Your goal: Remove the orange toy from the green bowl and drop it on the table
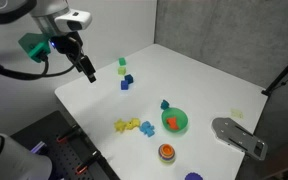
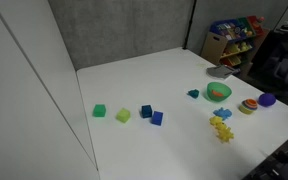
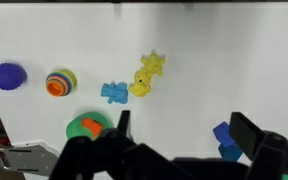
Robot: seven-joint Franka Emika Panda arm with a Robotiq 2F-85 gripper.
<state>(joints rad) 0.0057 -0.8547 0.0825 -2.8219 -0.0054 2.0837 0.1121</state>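
1. The pincer [image 1: 86, 69] hangs above the desk [image 1: 189, 70] near one corner, well apart from the green bowl [image 1: 175, 121]; in the wrist view its two dark fingers [image 3: 124, 124] stand wide apart with only the desk and two blue blocks, far below, seen between them, so it grips nothing.
2. The orange toy [image 1: 171, 122] lies inside the green bowl; both exterior views and the wrist view [image 3: 90, 126] show it there, below the rim.
3. A small teal piece [image 1: 165, 104] sits on the desk just beside the bowl.
4. Yellow toy pieces [image 3: 146, 75] and a light-blue toy [image 3: 113, 93] lie near the bowl; a stack of striped cups [image 3: 61, 82] and a purple ball [image 3: 8, 75] lie further along the same edge.
5. Two blue blocks [image 2: 152, 115], a yellow-green block [image 2: 123, 115] and a green block [image 2: 100, 111] sit in a loose row, well apart from the bowl.
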